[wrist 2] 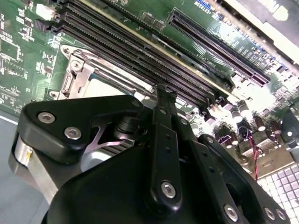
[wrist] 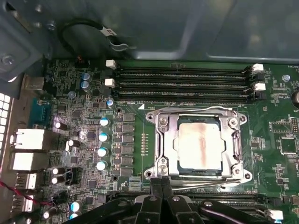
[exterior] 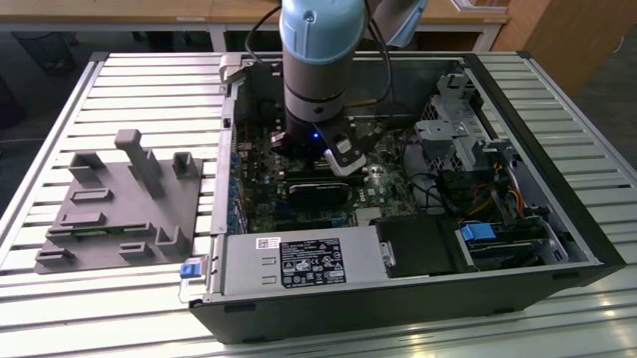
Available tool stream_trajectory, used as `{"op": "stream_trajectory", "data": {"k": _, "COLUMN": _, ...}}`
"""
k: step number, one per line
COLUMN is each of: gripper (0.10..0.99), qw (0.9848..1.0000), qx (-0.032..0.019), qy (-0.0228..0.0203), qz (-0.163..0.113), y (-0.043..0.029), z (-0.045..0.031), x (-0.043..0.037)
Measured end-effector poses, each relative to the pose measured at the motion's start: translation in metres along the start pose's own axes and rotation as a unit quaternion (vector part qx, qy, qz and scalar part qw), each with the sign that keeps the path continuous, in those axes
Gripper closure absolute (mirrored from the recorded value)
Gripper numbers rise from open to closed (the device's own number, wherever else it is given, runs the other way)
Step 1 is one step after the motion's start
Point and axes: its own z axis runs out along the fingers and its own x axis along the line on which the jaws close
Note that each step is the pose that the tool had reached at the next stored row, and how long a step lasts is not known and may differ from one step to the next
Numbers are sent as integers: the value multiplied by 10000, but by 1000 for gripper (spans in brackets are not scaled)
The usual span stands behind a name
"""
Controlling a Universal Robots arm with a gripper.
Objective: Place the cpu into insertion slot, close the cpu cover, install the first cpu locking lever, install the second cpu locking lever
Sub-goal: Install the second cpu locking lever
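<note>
While the slatted metal surface (exterior: pixel 119 82) carries an open black computer case (exterior: pixel 557 224) and, toward the exterior view's left, a grey fixture block (exterior: pixel 124 205), the blue-and-grey arm (exterior: pixel 316 60) reaches straight down into the case over the green motherboard (exterior: pixel 253 198). Long black memory slots (wrist: pixel 182 86) run beside the insertion slot (wrist: pixel 198 142) in the first wrist view. Inside that socket lies the cpu (wrist: pixel 198 144), its pale metal face smudged brownish down the middle. Over it the cpu cover (wrist: pixel 164 140) lies flat, its silver frame ringing the chip so the face shows through the window. Thin silver lever rods (wrist: pixel 201 183) run along the socket's edge nearest the fingers. Just beside that edge the gripper (wrist: pixel 162 179) stands with its two black fingers (wrist: pixel 155 186) pressed together, nothing seen between them. In the second wrist view the fingertip (wrist 2: pixel 166 91) sits by the cover's corner.
</note>
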Motion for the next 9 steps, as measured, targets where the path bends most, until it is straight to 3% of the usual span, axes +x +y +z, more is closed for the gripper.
{"op": "stream_trajectory", "data": {"k": 5, "gripper": 965, "qw": 10000, "qx": -32, "qy": -3, "qz": 8, "y": -46, "z": 16, "x": 7}}
{"op": "stream_trajectory", "data": {"k": 9, "gripper": 965, "qw": 9999, "qx": -130, "qy": -5, "qz": 14, "y": -67, "z": 25, "x": 18}}
